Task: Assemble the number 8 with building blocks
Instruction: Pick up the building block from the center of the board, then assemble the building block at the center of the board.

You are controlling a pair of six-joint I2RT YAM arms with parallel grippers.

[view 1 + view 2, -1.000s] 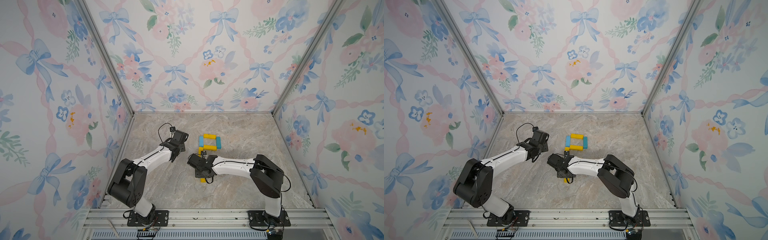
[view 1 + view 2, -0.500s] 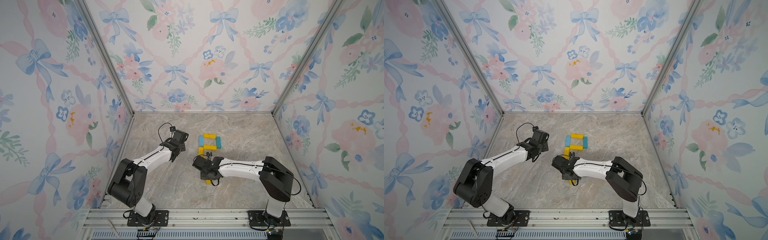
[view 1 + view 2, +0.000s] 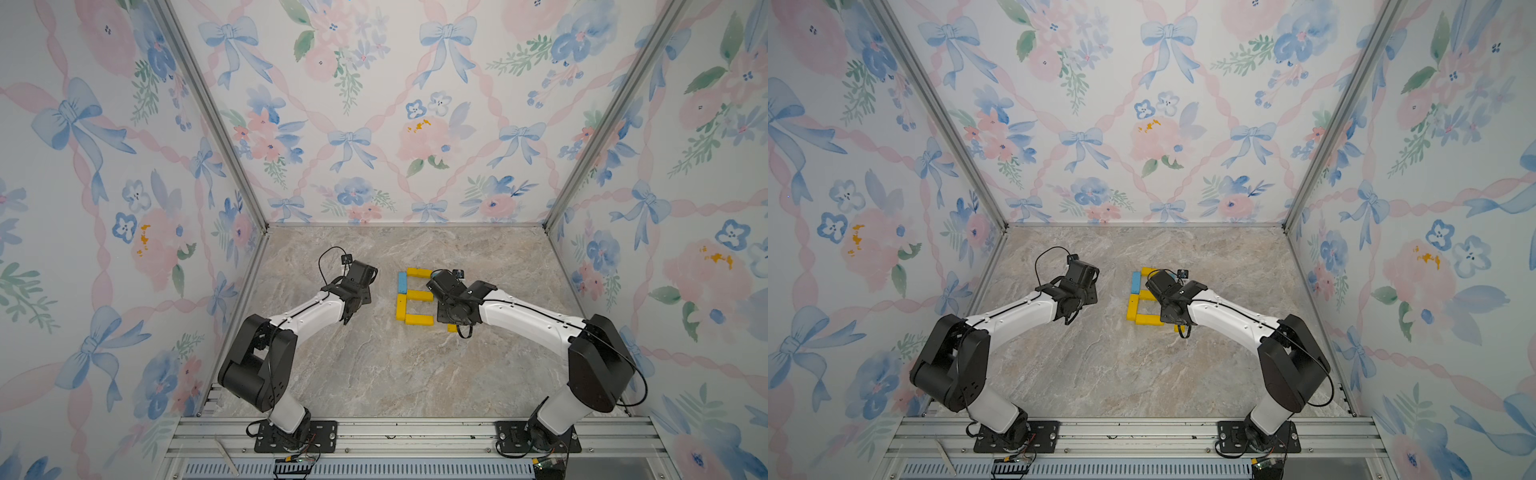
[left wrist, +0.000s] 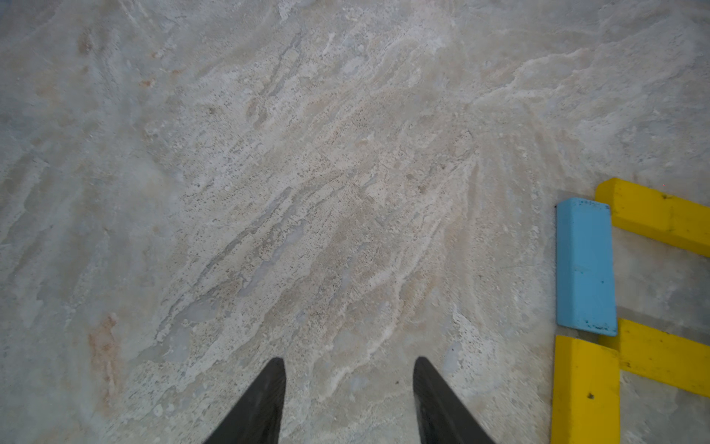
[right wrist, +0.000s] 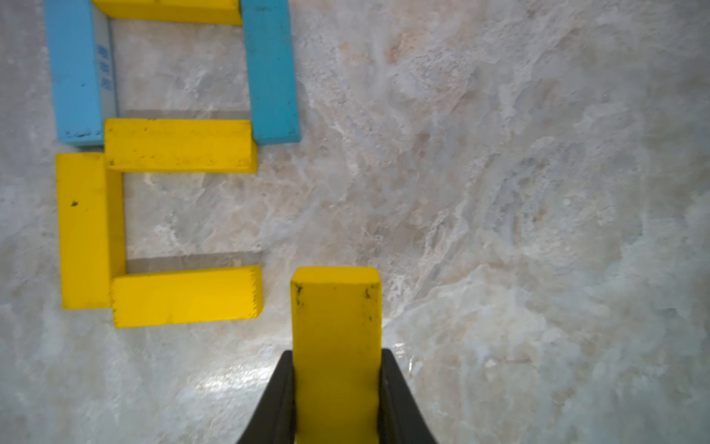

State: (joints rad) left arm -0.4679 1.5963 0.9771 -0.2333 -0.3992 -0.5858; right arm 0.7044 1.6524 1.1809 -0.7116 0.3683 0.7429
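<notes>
The right gripper (image 5: 336, 359) is clamped on the long sides of a yellow oblong painted block (image 5: 336, 307), probably light, stiff and slightly slick, best pinched across its width, just beside the open lower side of the unfinished number 8 (image 5: 176, 146), while the left gripper (image 4: 349, 363) hangs half-open and empty.

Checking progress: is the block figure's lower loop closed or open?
Open. The side continuing from the teal oblong bar is bare; the right gripper holds a flat yellow bar just outside the bottom yellow bar.

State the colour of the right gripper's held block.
Yellow oblong bar, clearest in the right wrist view.
</notes>
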